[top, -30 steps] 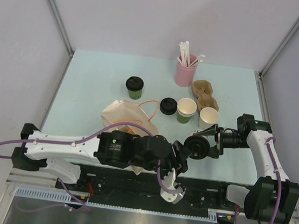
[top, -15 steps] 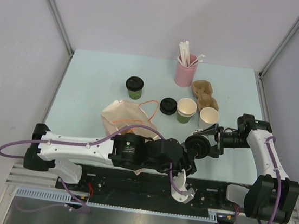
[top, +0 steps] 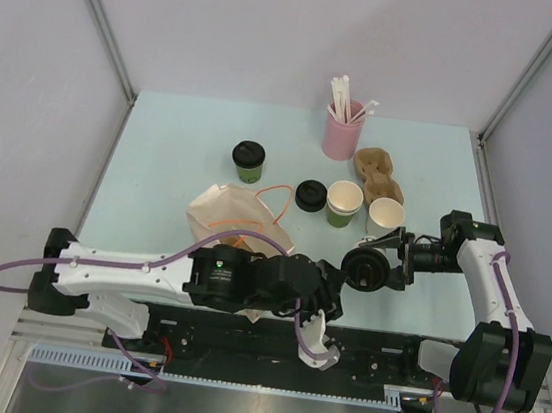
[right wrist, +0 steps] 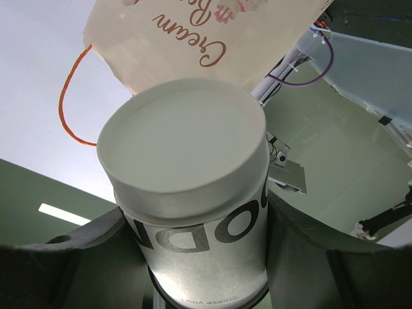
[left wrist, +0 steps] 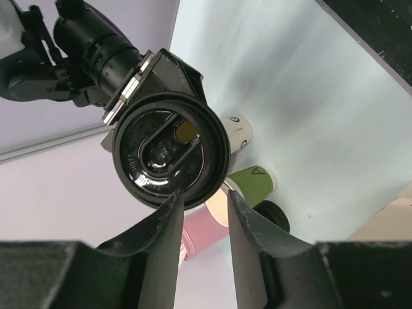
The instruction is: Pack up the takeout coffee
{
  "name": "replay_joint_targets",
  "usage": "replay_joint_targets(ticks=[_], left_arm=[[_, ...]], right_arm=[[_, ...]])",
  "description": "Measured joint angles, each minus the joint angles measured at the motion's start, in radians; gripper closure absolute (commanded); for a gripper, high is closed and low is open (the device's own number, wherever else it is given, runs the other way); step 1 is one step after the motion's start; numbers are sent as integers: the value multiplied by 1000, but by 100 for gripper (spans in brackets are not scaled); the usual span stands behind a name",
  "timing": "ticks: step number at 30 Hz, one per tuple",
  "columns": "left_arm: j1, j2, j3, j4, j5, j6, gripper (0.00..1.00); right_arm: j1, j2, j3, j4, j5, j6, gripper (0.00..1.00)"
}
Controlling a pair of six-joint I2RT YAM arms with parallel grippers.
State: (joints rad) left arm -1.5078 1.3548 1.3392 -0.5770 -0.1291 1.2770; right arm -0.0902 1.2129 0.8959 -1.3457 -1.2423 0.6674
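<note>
My right gripper (top: 372,259) is shut on the white takeout coffee cup (right wrist: 193,219) with dark lettering, held off the table. Its pale base faces the right wrist view. Its black lid (left wrist: 170,154) faces the left wrist view. My left gripper (left wrist: 201,201) is open, its two fingers a narrow gap apart at the lid's lower rim. The left fingertip overlaps that rim, and I cannot tell whether it touches. In the top view, the left gripper (top: 337,283) sits just left of the held cup. The green lidded takeout coffee (top: 248,161) stands at the back.
A cream paper bag (top: 237,217) with orange handles lies beside the left arm. Behind the held cup are a loose black lid (top: 310,195), an open green cup (top: 343,203), an open white cup (top: 387,214), a brown cup carrier (top: 379,174) and a pink cup of straws (top: 343,129).
My left arm swung right along the near edge, then came back a little. Its jaws have narrowed. The right arm and its cup have not moved.
</note>
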Motion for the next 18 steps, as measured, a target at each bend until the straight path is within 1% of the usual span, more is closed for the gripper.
replay_joint_targets(ticks=[4,6,9,18], left_arm=[[0,-47,-17,-2,0,34,61],[0,-56,-17,1,0,51,64],[1,-51,-17,3,-3,79,66],[1,-29,-40,30,-18,195,67]], right_arm=[[-2,0,0,0,0,-7,100],[-2,0,0,0,7,-7,100],[-2,0,0,0,33,-6,100],[-14,-41,24,1,115,60,100]])
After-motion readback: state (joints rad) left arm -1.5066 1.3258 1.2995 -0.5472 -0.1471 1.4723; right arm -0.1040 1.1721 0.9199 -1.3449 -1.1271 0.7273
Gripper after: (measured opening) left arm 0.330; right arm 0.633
